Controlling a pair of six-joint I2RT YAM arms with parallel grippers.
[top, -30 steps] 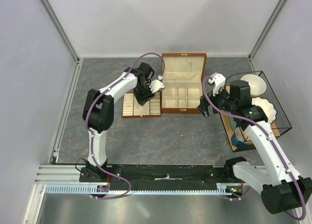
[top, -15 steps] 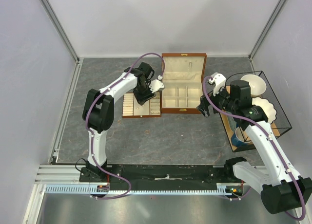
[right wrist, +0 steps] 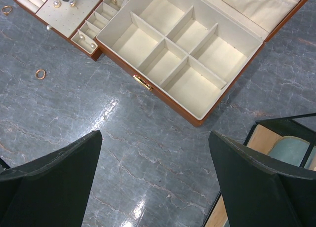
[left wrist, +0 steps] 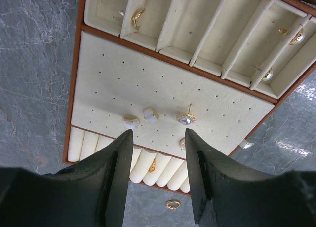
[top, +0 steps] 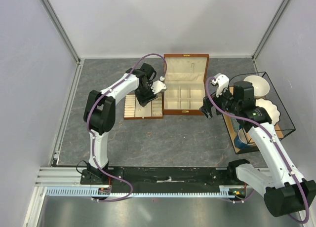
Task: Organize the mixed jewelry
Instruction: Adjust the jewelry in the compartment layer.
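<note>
1. Over the slotted tray (left wrist: 123,79), your left gripper (left wrist: 158,138) hangs with jaws apart, holding nothing; jewelry (left wrist: 186,119) sits at its 12 o'clock.
2. Your right gripper (right wrist: 155,135) is spread wide; box (right wrist: 168,106) at 12 o'clock, loose ring (right wrist: 40,74) at 10.

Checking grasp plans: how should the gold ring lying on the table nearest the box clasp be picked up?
Pinch the gold ring across its band, coming straight down: it lies flat on the table, apart from the tray, so likely only its thin outer edges offer purchase.
</note>
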